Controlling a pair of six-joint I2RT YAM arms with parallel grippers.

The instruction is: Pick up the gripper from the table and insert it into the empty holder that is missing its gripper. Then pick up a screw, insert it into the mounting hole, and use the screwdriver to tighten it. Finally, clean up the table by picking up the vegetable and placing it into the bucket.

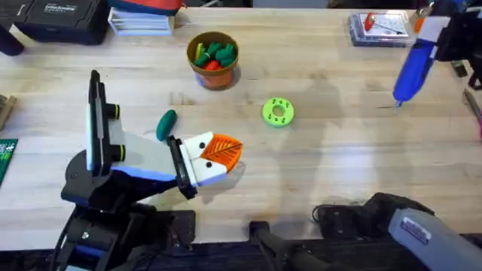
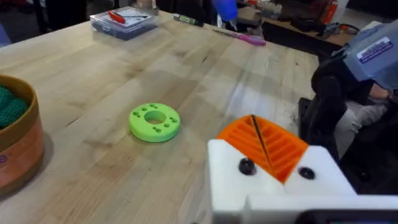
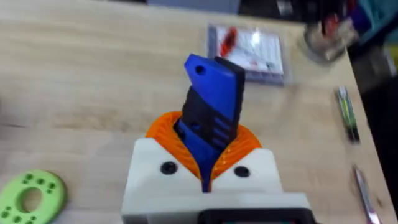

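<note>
Your left gripper, near left, has its orange pads pressed together on nothing. The vegetable lies just behind it, long axis running near-left to far-right. Far right, your right gripper clamps the screwdriver, bit tilted down-left; its top is cut off.

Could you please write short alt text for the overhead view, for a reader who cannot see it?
The right gripper holds the blue screwdriver above the wooden table. The left gripper rests shut near a dark green vegetable, with a green disc and the bucket beyond.
</note>
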